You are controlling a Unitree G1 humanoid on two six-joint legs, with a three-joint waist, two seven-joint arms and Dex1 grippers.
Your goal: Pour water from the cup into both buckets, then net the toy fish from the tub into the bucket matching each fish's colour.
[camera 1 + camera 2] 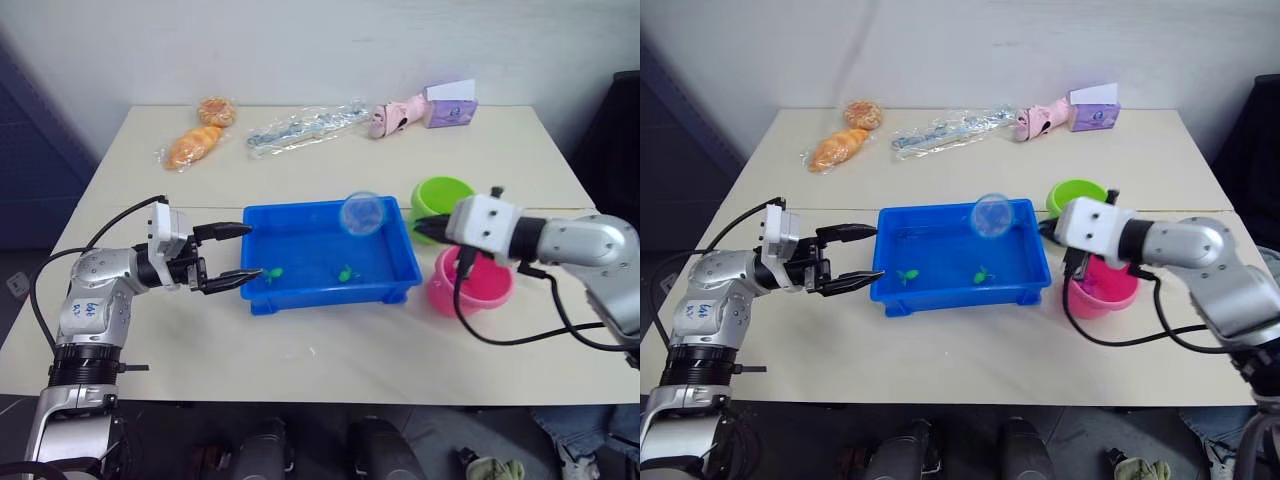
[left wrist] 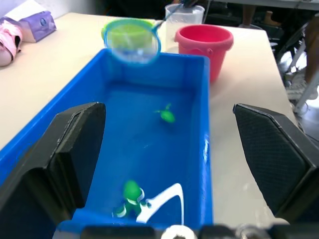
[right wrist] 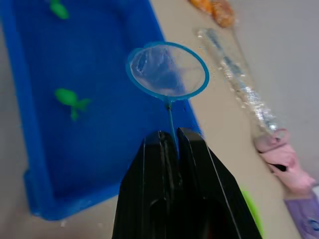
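Observation:
The blue tub (image 1: 330,297) sits mid-table with two green toy fish (image 1: 272,271) (image 1: 346,272) in shallow water. My right gripper (image 1: 425,230) is shut on the thin handle of the net (image 1: 362,213), whose light-blue hoop hangs above the tub's far right corner with no fish in it. The green bucket (image 1: 440,197) and the pink bucket (image 1: 470,285) stand right of the tub, partly behind my right arm. A clear cup (image 2: 184,15) stands beside the pink bucket in the left wrist view. At the tub's left end, my left gripper (image 1: 255,250) is open, holding nothing.
Along the table's far edge lie bagged pastries (image 1: 195,140), a clear plastic package (image 1: 305,128), a pink toy (image 1: 395,117) and a purple box (image 1: 450,105). Bare tabletop stretches in front of the tub to the near edge.

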